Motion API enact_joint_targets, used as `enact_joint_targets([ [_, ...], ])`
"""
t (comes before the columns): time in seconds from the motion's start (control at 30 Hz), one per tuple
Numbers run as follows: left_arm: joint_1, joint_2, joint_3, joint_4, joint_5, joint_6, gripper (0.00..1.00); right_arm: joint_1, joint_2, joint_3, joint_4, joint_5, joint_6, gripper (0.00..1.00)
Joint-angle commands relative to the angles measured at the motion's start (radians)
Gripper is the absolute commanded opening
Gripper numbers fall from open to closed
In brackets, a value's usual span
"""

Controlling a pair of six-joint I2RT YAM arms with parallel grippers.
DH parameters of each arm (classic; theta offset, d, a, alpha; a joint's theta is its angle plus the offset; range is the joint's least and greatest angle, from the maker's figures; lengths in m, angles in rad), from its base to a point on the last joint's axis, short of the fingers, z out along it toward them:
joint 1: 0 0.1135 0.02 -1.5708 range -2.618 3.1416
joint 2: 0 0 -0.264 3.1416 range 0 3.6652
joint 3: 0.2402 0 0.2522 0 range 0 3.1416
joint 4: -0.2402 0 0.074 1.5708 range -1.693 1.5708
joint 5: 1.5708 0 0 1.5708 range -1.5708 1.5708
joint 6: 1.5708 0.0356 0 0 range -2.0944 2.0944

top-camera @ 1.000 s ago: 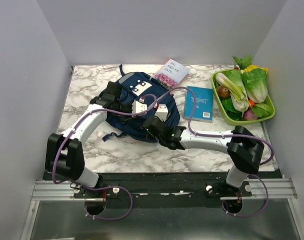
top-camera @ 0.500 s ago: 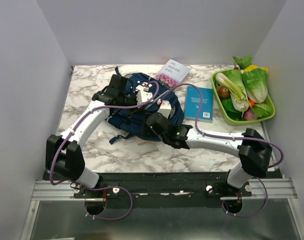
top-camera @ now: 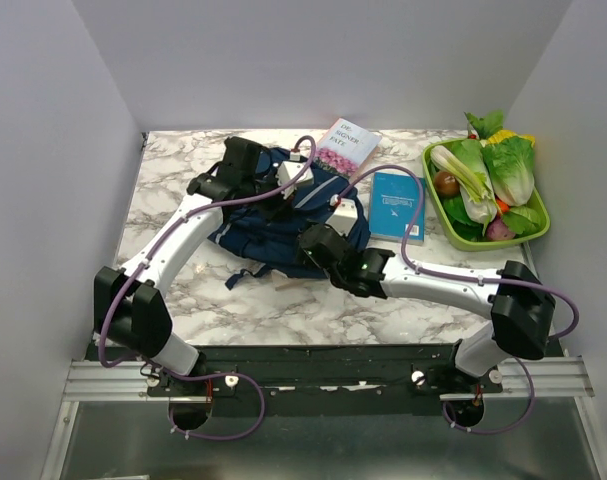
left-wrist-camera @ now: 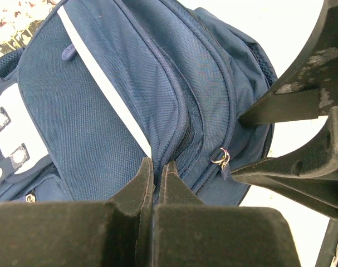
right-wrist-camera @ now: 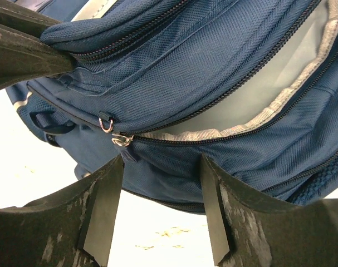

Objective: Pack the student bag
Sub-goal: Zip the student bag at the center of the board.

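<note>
The student bag [top-camera: 253, 228], navy blue with a white patch, lies at the table's middle back. My left gripper [top-camera: 295, 195] reaches over it from the left. In the left wrist view this gripper [left-wrist-camera: 156, 167] is shut, pinching a fold of the student bag [left-wrist-camera: 91, 111] beside a zip. My right gripper [top-camera: 321, 240] is at the bag's near right edge. In the right wrist view it [right-wrist-camera: 157, 186] stands open over the bag's lower edge, with the bag's fabric between its fingers. The main zip gapes and shows grey lining [right-wrist-camera: 258, 83]; two zipper pulls [right-wrist-camera: 114, 133] hang by the left finger.
A pink and white book [top-camera: 344, 145] lies behind the bag and a blue book [top-camera: 397, 206] to its right. A green tray [top-camera: 438, 215] of vegetables stands at the back right. White walls close in three sides.
The right gripper, shut a second ago, has opened and shifted right along the bag's near edge. The left gripper has drawn the bag's top back and to the right, still pinching it.
</note>
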Motion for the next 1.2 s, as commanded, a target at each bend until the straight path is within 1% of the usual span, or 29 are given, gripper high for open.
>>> enact_joint_targets([
  [0.0, -0.037, 0.006, 0.088, 0.12, -0.06, -0.093, 0.0, 0.027, -0.038, 0.032, -0.137, 0.142, 0.036, 0.65],
  [0.13, -0.051, 0.04, 0.119, 0.099, -0.08, -0.104, 0.0, 0.047, -0.076, 0.04, -0.165, 0.17, 0.031, 0.65],
  [0.23, -0.053, 0.043, 0.12, 0.095, -0.083, -0.1, 0.0, 0.055, -0.096, 0.035, -0.165, 0.16, 0.04, 0.65],
  [0.37, -0.054, 0.038, 0.113, 0.095, -0.086, -0.094, 0.0, 0.056, -0.088, 0.037, -0.139, 0.132, 0.034, 0.62],
  [0.5, -0.06, 0.037, 0.113, 0.083, -0.083, -0.087, 0.0, 0.066, -0.082, 0.041, -0.101, 0.121, 0.008, 0.62],
  [0.6, -0.063, 0.037, 0.114, 0.08, -0.082, -0.087, 0.0, 0.064, -0.058, 0.038, -0.043, 0.107, -0.018, 0.61],
  [0.77, -0.069, 0.029, 0.114, 0.077, -0.075, -0.093, 0.0, 0.052, 0.03, 0.096, -0.036, 0.092, -0.029, 0.59],
  [0.9, -0.073, 0.023, 0.116, 0.072, -0.071, -0.096, 0.0, 0.029, 0.068, 0.113, -0.035, 0.069, -0.015, 0.57],
  [1.17, -0.073, 0.011, 0.111, 0.065, -0.059, -0.102, 0.0, 0.021, 0.12, 0.158, -0.033, 0.081, -0.024, 0.54],
])
